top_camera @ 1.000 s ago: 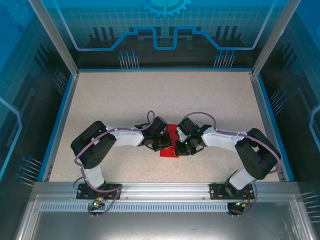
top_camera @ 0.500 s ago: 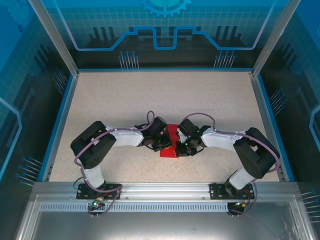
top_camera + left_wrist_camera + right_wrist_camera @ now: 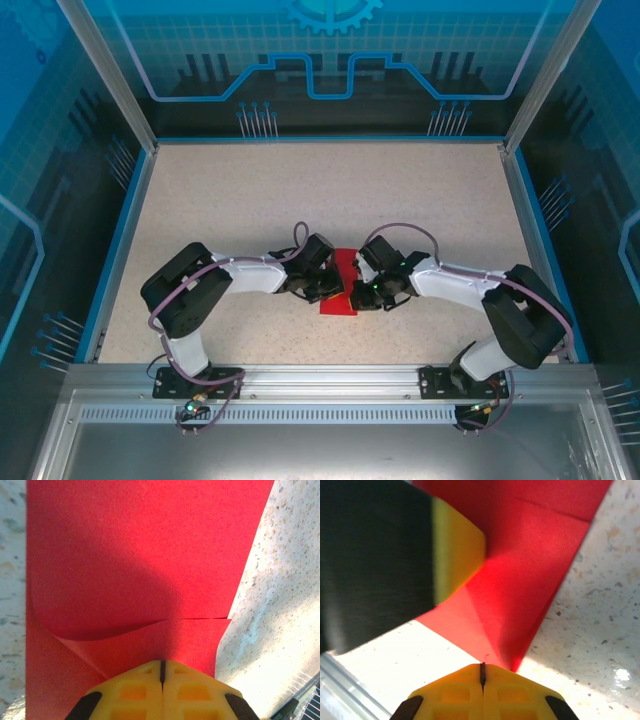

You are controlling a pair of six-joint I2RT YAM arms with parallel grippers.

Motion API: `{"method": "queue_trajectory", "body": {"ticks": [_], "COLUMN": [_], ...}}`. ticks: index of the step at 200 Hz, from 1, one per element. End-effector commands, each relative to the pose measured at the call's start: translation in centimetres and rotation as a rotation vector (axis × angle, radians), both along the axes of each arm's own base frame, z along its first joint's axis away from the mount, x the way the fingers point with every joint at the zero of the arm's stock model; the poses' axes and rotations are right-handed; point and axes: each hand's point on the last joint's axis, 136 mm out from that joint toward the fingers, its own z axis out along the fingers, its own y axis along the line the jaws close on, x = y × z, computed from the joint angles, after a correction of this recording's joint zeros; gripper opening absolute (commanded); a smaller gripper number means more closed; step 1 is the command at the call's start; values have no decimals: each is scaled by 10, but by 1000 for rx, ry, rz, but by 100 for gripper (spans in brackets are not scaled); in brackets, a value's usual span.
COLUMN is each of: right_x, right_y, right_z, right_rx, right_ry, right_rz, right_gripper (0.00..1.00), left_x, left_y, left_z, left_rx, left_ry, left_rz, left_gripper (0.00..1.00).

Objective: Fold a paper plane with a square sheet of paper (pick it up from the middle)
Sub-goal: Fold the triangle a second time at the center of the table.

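Observation:
The square sheet of paper (image 3: 338, 305) is bright red and lies partly folded at the middle of the table, between my two wrists. In the left wrist view the paper (image 3: 150, 555) shows overlapping flaps with a seam across, and my left gripper (image 3: 162, 666) is shut with its yellow tips down on a flap. My right gripper (image 3: 482, 667) is shut too, its tips touching a pointed corner of the creased paper (image 3: 530, 545). From above, the left gripper (image 3: 328, 290) and right gripper (image 3: 362, 293) face each other over the sheet. A paper plane is out of view.
The speckled beige table (image 3: 250, 200) has a blue rim (image 3: 118, 240) and dark blue patterned walls on three sides. An aluminium rail (image 3: 330, 375) with both arm bases runs along the near edge. The left gripper's finger (image 3: 457, 550) sits close in front of the right wrist camera.
The right arm's elbow has swung outward to the right. Both grippers have stayed shut on the paper's spot, and the paper has not visibly moved.

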Motion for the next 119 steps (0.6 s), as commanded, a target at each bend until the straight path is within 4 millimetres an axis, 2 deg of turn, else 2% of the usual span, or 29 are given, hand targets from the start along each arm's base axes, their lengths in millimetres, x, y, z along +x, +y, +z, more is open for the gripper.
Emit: {"method": "queue_trajectory", "body": {"ticks": [1,65,119], "right_x": [0,-4,-11], "right_y": [-1,-2,-14], "right_z": [1,-18,-32], "right_rx": [12,-7,-60], "right_ry": [14,59,96], "right_rz": [-15,-9,-21], "right_gripper": [1,1,1], "left_x": [-28,-28,-27], "left_y": [32,30,29], "left_z": [-38,-37,-36], "left_rx": [151,140,134], "left_ry": [112,111,108], "left_rz": [22,22,25], "left_gripper": [2,2,2]}}
